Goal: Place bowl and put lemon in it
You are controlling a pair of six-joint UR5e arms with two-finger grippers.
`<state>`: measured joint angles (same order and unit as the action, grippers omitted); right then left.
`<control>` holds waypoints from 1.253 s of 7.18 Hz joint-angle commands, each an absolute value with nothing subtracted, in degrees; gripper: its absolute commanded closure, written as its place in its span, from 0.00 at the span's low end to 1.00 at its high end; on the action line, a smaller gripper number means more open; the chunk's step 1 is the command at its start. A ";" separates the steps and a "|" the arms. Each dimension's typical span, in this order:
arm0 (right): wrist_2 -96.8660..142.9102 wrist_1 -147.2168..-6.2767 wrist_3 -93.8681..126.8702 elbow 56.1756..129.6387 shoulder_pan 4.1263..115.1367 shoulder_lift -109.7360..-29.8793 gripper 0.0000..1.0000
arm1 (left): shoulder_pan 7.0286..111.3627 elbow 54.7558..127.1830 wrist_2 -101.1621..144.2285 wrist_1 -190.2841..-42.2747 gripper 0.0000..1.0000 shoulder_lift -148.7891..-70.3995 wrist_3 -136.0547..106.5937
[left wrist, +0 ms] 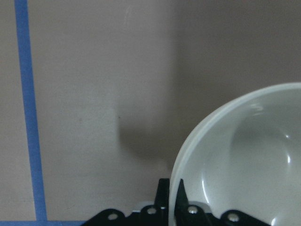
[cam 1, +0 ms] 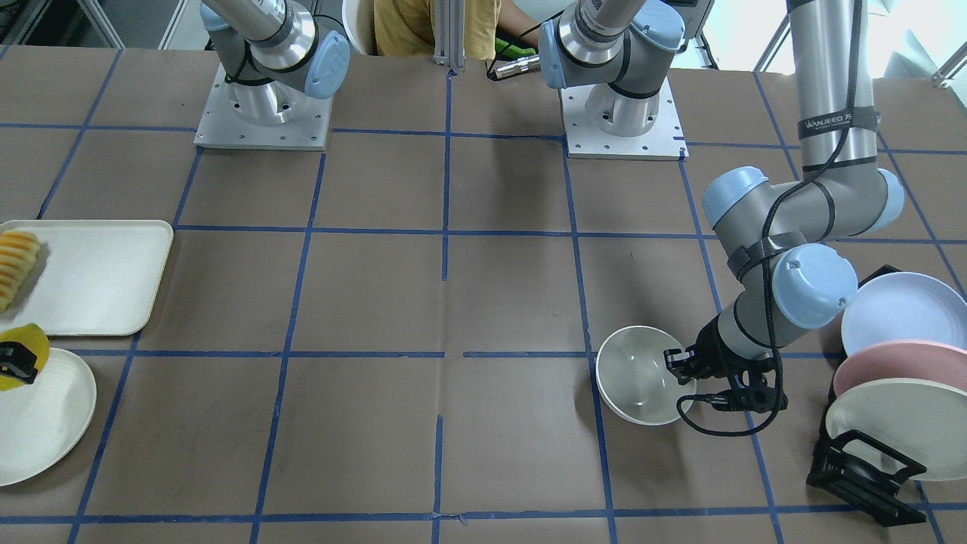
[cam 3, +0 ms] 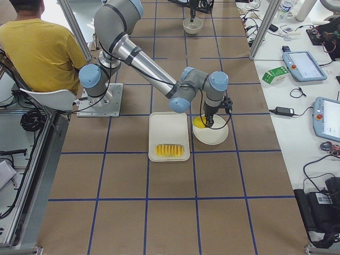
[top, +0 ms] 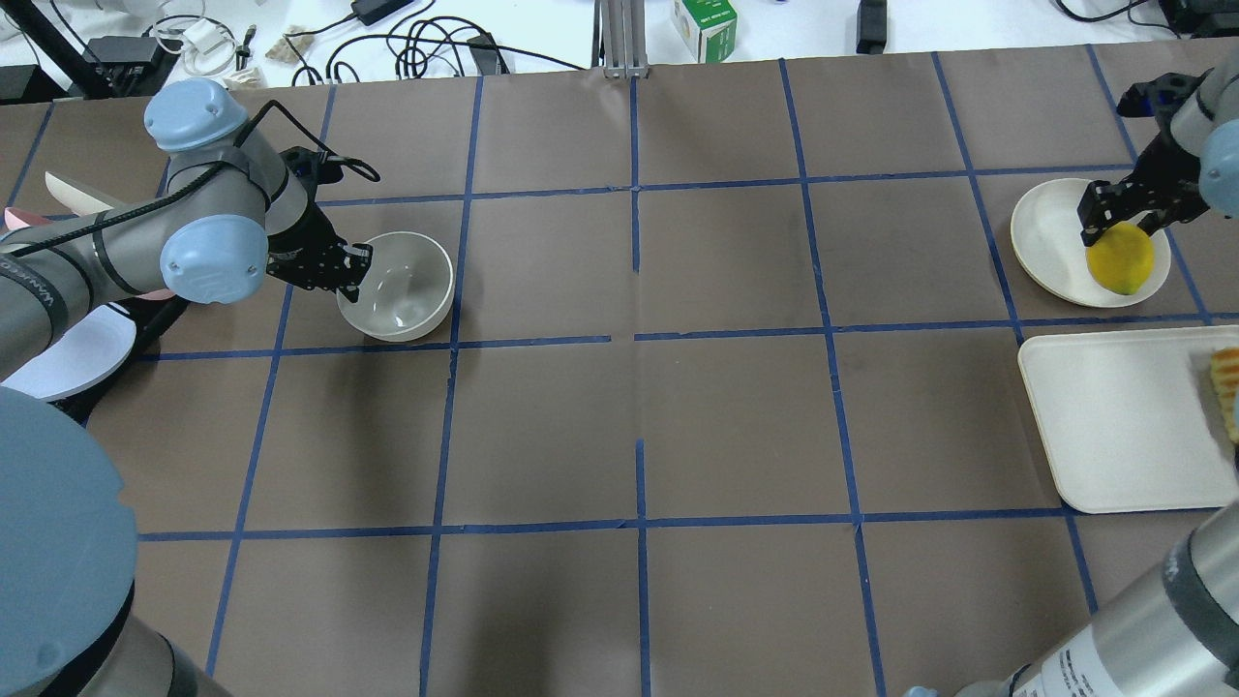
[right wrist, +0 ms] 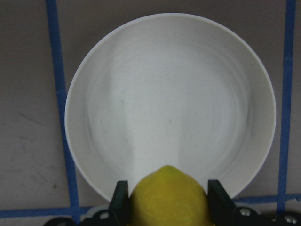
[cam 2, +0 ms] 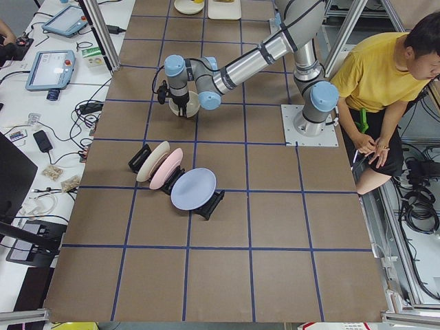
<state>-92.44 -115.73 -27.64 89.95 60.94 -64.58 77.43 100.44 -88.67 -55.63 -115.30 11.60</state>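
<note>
L gripper (top: 353,271): fingers (left wrist: 162,200) narrow, clamped on the rim of the bowl (top: 402,290). One finger sits inside the wall, the other outside, and the rim runs right between them in the L wrist view. Rest of the bowl stretches away from the fingertips, opening up, nothing in it. Can't tell if its base touches the table (top: 736,426) or hangs just above; a shadow lies on the paper beside the outer finger. Behind the L wrist, away from the fingertips, is a black rack (cam 1: 861,468) w/ three plates on edge: blue, pink, cream.

R gripper (top: 1118,227): fingers (right wrist: 121,200) spread about a lemon's width, pressing on both sides of the lemon (right wrist: 169,197), which fills the gap between them. Under and ahead of the fingertips is the flat cream plate (right wrist: 169,94); the lemon is over its near rim. Contact w/ the plate: can't tell. Rectangular cream tray (top: 1113,426) lies just beside the plate, to one side of the R fingers, w/ a ridged, golden-yellow bread roll on it.

Bowl and lemon are well apart, at opposite ends of the table.
</note>
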 commanded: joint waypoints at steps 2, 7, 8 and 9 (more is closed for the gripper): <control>-92.46 -96.20 -18.25 89.12 64.66 -78.53 1.00 | 78.56 98.18 -87.20 -62.19 1.00 -112.78 11.60; -92.20 -89.91 -2.29 89.03 83.21 -83.50 1.00 | 98.91 100.46 -80.42 -55.87 1.00 -109.76 -8.98; -92.02 -92.35 -2.20 89.03 84.71 -83.50 1.00 | 102.18 101.07 -80.33 -52.85 1.00 -110.91 -14.10; -93.15 -92.72 -2.11 88.86 86.21 -83.58 1.00 | 103.87 102.99 -80.59 -51.08 1.00 -112.14 -15.46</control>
